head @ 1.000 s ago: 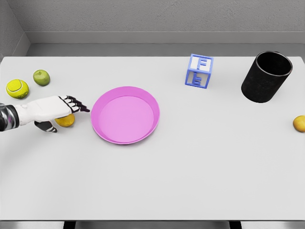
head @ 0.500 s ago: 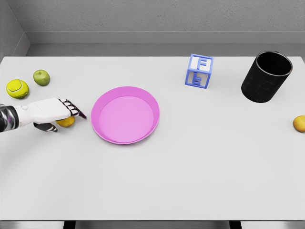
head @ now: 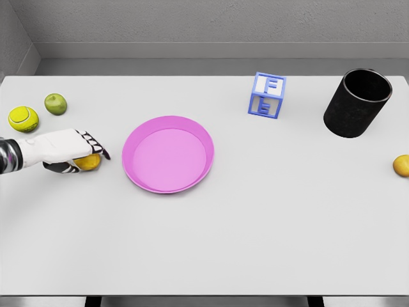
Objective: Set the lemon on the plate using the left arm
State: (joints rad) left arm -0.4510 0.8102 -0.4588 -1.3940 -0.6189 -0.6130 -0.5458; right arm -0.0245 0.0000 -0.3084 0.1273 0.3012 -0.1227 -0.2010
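Head view, the only one you have: your left hand [head: 69,152] reaches in from the left edge and lies over the lemon [head: 89,162], fingers [head: 96,147] curled across its top and thumb tucked low on the near side. It reads as a grasp closing on the fruit, though you cannot tell from here whether the grip is firm. The lemon sits on the table [head: 255,230], only its right and lower part showing under the palm, just left of the pink plate [head: 168,154] and not touching it. The hand comes from above probably because the fruit is low and round and would roll away from a sideways push.

Behind the hand, a tennis ball [head: 23,118] and a green apple [head: 55,103] lie near the wrist but off the path. Nothing lies between lemon and plate; you only need to lift over the raised rim. A lettered blue block [head: 266,95], a black cup [head: 356,103] and an orange fruit [head: 401,165] at the right edge are well apart. Your right arm is out of sight.
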